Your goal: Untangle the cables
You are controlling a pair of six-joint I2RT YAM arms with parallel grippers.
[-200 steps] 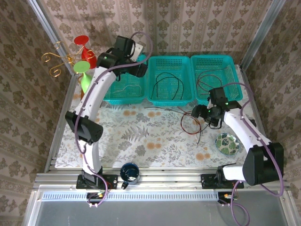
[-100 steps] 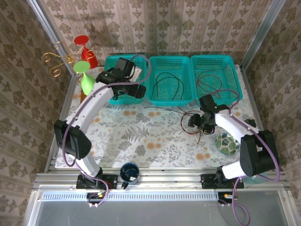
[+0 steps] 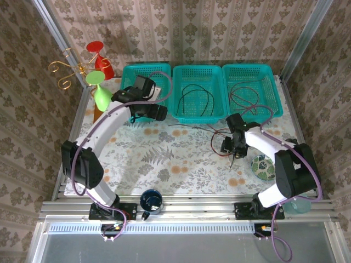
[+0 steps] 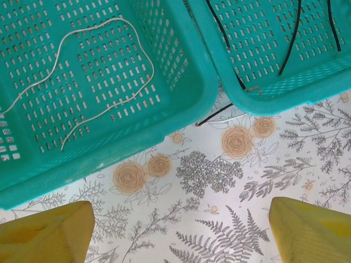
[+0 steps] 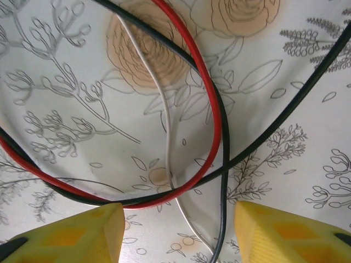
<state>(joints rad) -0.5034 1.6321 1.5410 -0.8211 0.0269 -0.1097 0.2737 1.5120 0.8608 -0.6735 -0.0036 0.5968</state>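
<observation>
The right hand is held low over the bench with its yellow fingers apart and nothing gripped. Three crossed cables lie in the gap: a red cable looped round, a black cable running beside it, and a white cable passing beneath both. In the top view the same hand is seen over the tangle, just in front of the middle basket and the right basket.

The step in hand is judged to be the picking of one strand from the knot. It is best done if a single cable is closed on. The red loop is suggested, at a place where it lies clear of the crossings, so that the black and white strands are not pinched with it. A slow, straight lift is then advised, so that the others are left to slide off and not dragged along.

The left hand is held wide open above the bench, near the front rim of the left basket, in which a separate pale cable is already laid.
</observation>
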